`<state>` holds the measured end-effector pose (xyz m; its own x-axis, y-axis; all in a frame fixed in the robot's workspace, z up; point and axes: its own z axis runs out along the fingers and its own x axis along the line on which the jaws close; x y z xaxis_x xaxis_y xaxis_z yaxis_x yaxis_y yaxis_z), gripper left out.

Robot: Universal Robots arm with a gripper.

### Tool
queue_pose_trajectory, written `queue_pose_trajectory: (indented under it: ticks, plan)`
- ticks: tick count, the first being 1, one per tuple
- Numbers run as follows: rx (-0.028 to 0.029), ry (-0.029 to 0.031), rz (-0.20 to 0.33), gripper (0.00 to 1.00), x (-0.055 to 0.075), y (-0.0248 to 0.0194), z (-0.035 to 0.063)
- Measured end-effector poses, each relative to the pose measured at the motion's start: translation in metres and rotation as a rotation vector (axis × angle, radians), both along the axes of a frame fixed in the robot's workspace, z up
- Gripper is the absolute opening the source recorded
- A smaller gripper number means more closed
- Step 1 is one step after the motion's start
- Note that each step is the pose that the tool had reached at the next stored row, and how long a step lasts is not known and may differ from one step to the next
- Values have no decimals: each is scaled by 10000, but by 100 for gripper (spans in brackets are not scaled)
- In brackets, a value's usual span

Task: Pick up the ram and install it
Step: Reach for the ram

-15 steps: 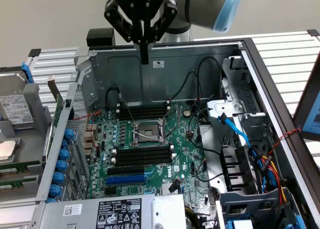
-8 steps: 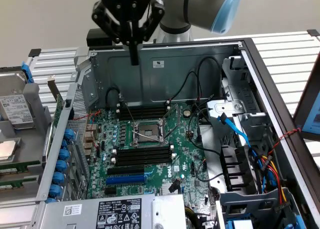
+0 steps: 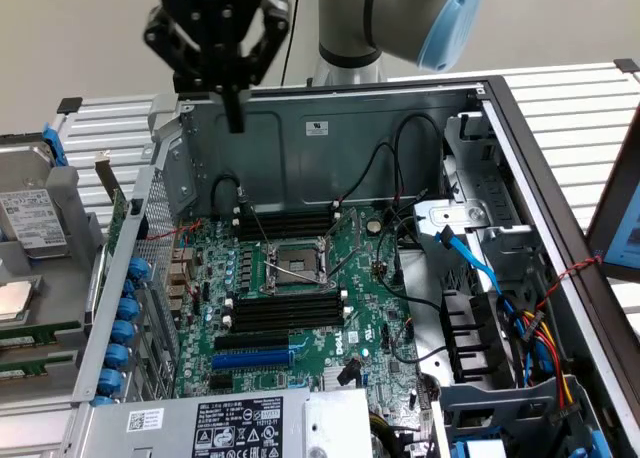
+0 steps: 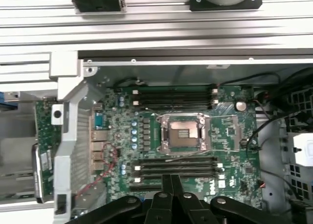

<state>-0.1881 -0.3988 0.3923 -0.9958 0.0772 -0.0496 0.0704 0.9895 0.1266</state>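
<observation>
Slatted bench (image 3: 560,88) carries the open computer case (image 3: 300,138); our gripper (image 3: 233,113) hangs clenched, empty, above it; the ram (image 3: 30,330) lies outside, exterior view's left; we'd judge an open-fingered, square approach best.

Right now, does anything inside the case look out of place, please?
The processor socket sits open and empty, and a loose red wire strays across the edge of the motherboard. Nothing looks spilled or broken.

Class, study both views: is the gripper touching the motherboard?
Apart. In the exterior view the gripper hangs at the upper rim of the case, while the motherboard lies well below on the case floor; open space separates them.
</observation>
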Motion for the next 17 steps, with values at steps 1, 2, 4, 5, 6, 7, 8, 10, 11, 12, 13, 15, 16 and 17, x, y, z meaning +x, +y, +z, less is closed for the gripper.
queue_pose_trajectory:
  ticks: [1,2,4,5,6,7,8,10,11,12,13,15,16,17]
  plan:
    - [0,0,0,10,-44,0,0]
    - [0,0,0,10,-90,0,0]
    - [-1,1,0,10,-180,0,0]
    - [0,1,0,10,-226,0,0]
    - [0,0,0,10,-272,0,0]
    - [0,0,1,10,-316,0,0]
    - [0,0,1,10,-364,0,0]
    - [0,1,-1,10,-454,0,0]
    - [0,0,0,10,-498,0,0]
    - [0,1,1,10,-545,0,0]
    - [-1,1,0,10,-593,0,0]
    - [-1,0,0,10,-684,0,0]
    - [0,1,1,10,-727,0,0]
    - [0,1,1,10,-772,0,0]
